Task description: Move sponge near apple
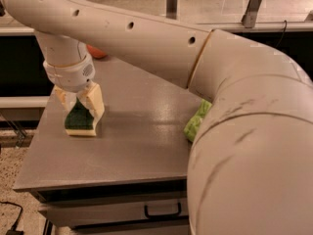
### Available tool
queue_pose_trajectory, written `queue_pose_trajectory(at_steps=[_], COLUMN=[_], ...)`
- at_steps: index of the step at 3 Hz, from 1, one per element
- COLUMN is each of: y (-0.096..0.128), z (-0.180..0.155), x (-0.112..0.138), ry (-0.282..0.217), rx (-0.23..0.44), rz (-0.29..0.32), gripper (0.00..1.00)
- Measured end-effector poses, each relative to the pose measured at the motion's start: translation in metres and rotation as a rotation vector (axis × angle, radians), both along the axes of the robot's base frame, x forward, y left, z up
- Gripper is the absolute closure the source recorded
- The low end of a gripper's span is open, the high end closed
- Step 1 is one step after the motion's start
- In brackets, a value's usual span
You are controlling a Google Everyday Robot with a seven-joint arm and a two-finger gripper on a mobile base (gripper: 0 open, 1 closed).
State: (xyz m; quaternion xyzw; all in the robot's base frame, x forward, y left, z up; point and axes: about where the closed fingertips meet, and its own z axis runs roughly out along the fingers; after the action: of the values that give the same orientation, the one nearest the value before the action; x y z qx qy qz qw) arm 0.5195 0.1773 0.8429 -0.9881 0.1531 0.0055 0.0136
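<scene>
The sponge [78, 122], dark green on top with a pale yellow foam layer, lies on the grey table [142, 131] near its left edge. My gripper [78, 107] comes down from above and straddles it. Its two cream fingers [94, 101] press against the sponge's left and right sides, and the sponge still rests on the table. The red-orange apple [97, 52] sits at the far left back of the table, mostly hidden behind my arm. It is a short way beyond the sponge.
A light-green snack bag [196, 121] lies on the table's right side, partly covered by my large arm link. The arm fills the right and top of the view. The table's front edge and a drawer handle [162, 212] are below. Railing posts stand behind.
</scene>
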Motion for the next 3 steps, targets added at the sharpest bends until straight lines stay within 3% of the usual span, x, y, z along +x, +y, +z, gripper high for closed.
queue_pose_trajectory(at_steps=[1, 2, 3], y=[-0.001, 0.001, 0.004], z=[0.010, 0.047, 0.082], x=[0.007, 0.037, 0.081], ry=[-0.014, -0.039, -0.087], rx=[0.015, 0.100, 0.183], rz=[-0.043, -0.194, -0.358], gripper=[0.83, 1.00, 1.00])
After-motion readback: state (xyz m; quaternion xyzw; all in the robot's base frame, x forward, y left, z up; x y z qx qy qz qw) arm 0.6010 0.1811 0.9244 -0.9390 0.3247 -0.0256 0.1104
